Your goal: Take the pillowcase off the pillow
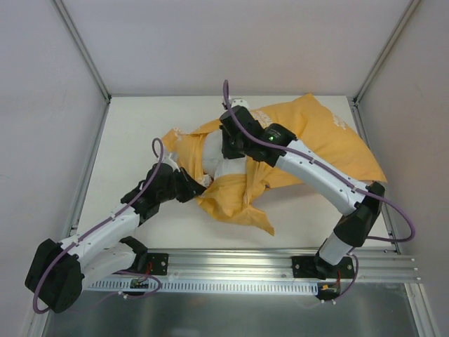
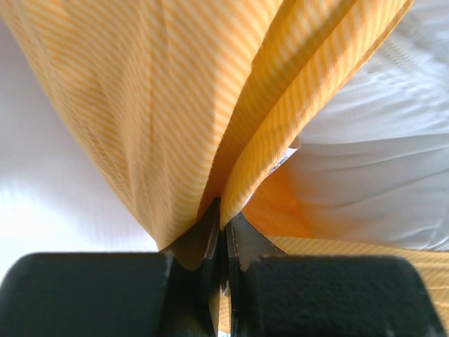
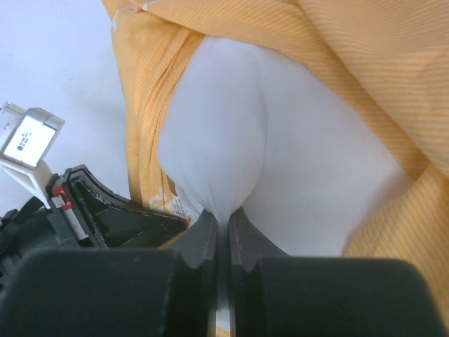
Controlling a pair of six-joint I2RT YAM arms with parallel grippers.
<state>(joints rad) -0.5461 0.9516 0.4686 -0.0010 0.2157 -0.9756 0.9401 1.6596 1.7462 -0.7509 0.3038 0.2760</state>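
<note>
Across table [image 1: 133, 126], centre to rt rear: pillowcase [image 1: 330, 144] spread out, mouth bunched toward lt. At that mouth: pillow [image 3: 231, 140], white end bulging clear, remainder inside. Clenched on pillow tip: rt gripper [image 3: 223, 221]. Pinched tight on pillowcase fold: lt gripper [image 2: 223, 225]. Step judged: extraction underway, both holds set, approx. early-to-mid. Next: lt gripper lets go of pillowcase fold and regrips, rt keeping its hold on pillow.
</note>
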